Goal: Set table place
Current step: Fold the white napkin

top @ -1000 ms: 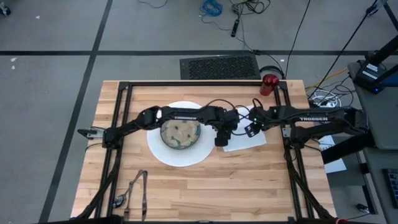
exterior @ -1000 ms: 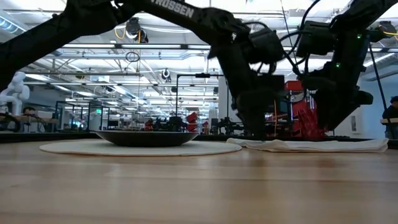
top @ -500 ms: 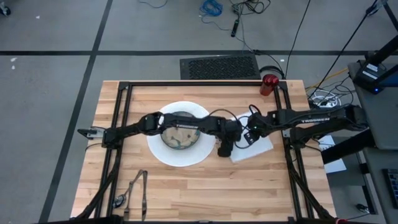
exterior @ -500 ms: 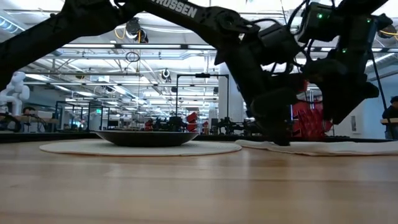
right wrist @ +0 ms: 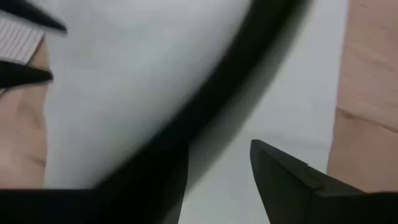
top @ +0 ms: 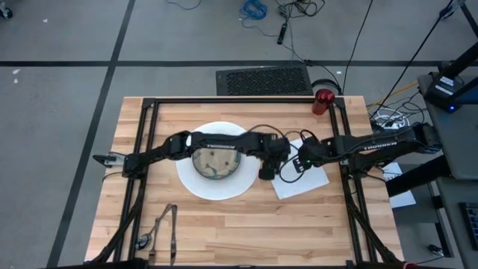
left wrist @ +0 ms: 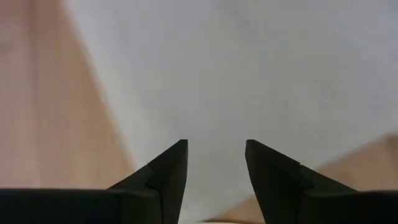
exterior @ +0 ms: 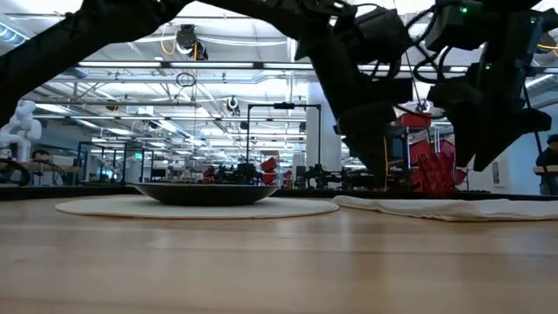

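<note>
The white cloth napkin [top: 305, 179] lies flat on the table [top: 246, 232], just right of the round white plate [top: 187, 183], which carries the patterned bowl [top: 214, 161]. My left gripper [top: 267, 172] hangs open above the napkin's left edge; in its wrist view its gripper [left wrist: 215, 155] has mostly napkin [left wrist: 249, 68] below it. My right gripper [top: 296, 162] is open above the napkin's far part. In the low view both grippers are clear of the napkin [exterior: 445, 208]. The red cup [top: 322, 101] stands at the table's far right. Dark cutlery [top: 160, 226] lies near the front left.
A black frame [top: 146, 149] edges the table and both arms reach in across it. A dark, blurred cable [right wrist: 205, 106] crosses the right wrist view. Bare wood lies in front of the plate and the napkin. Papers and cables lie on the floor to the right of the table.
Both grippers went a little toward the near edge while down on the napkin, then rose clear of it. The napkin has slid slightly toward the near edge and turned a little, and it now lies flat beside the plate.
</note>
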`<action>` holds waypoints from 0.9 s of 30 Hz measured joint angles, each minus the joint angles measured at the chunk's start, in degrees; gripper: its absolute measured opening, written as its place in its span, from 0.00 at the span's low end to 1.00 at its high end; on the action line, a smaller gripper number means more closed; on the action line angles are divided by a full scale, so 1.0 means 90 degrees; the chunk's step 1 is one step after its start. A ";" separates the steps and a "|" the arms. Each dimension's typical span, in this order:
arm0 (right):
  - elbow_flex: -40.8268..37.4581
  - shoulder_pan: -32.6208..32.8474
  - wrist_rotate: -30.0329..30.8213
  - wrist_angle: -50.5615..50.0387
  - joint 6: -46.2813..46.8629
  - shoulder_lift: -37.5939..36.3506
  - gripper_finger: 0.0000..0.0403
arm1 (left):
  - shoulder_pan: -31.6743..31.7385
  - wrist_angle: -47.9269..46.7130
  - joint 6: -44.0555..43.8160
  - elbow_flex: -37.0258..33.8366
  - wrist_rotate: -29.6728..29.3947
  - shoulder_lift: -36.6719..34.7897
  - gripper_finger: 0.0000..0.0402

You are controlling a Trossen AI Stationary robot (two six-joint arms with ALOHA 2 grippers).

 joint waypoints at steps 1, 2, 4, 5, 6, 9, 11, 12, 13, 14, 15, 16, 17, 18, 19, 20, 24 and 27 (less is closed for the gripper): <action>-0.0045 0.0044 0.0027 -0.0019 0.0137 0.0000 0.40 | 0.0078 0.0005 -0.0005 0.0000 -0.0015 0.0002 0.37; -0.0096 0.0091 0.0028 -0.0015 0.0255 0.0005 0.40 | 0.0152 0.0007 -0.0007 -0.0006 -0.0014 0.0020 0.37; -0.0211 0.0212 -0.0068 0.0021 0.0485 0.0005 0.40 | 0.0302 0.0072 -0.0065 -0.0024 0.0006 0.0072 0.37; -0.0273 0.0275 -0.0184 0.0018 0.0613 0.0005 0.40 | 0.0373 0.0248 -0.0173 -0.0034 0.0034 0.0136 0.37; -0.0339 0.0335 -0.0285 0.0022 0.0727 0.0005 0.40 | 0.0436 0.0378 -0.0287 -0.0073 0.0067 0.0159 0.37; -0.0559 0.0519 -0.0462 0.0198 0.1002 0.0010 0.40 | 0.0546 0.0367 -0.0498 -0.0369 0.0304 0.0194 0.37; -0.0764 0.0579 -0.0473 0.0428 0.1119 0.0061 0.40 | 0.0543 0.0545 -0.0509 -0.0538 0.0481 0.0198 0.37; -0.0889 0.0579 -0.0476 0.0593 0.1171 0.0112 0.40 | 0.0523 0.0583 -0.0511 -0.0580 0.0577 0.0189 0.37; -0.0988 0.0565 -0.0465 0.0735 0.1234 0.0176 0.40 | 0.0478 0.0589 -0.0512 -0.0595 0.0597 0.0189 0.37; -0.1087 0.0530 -0.0453 0.0888 0.1303 0.0246 0.40 | 0.0428 0.0604 -0.0512 -0.0595 0.0601 0.0189 0.37; -0.1162 0.0479 -0.0441 0.0986 0.1351 0.0309 0.40 | 0.0371 0.0588 -0.0512 -0.0595 0.0630 0.0189 0.37; -0.1194 0.0405 -0.0429 0.1050 0.1379 0.0356 0.40 | 0.0308 0.0598 -0.0511 -0.0605 0.0656 0.0189 0.37; -0.1218 0.0322 -0.0403 0.1056 0.1379 0.0383 0.40 | 0.0238 0.0653 -0.0510 -0.0630 0.0712 0.0217 0.37; -0.1220 0.0237 -0.0311 0.1006 0.1338 0.0409 0.40 | 0.0168 0.0710 -0.0511 -0.0650 0.0731 0.0240 0.37; -0.1219 0.0140 -0.0186 0.0947 0.1273 0.0424 0.40 | 0.0100 0.0735 -0.0512 -0.0664 0.0729 0.0240 0.37; -0.1221 0.0031 -0.0101 0.0929 0.1180 0.0421 0.40 | 0.0033 0.0736 -0.0512 -0.0697 0.0731 0.0240 0.37; -0.1233 -0.0530 -0.0109 0.0869 0.0501 0.0391 0.40 | -0.0185 0.0621 -0.0500 -0.0754 0.0624 0.0240 0.37; -0.1236 -0.0997 -0.0128 0.0956 -0.0057 0.0393 0.40 | -0.0288 0.0549 -0.0476 -0.0760 0.0586 0.0240 0.37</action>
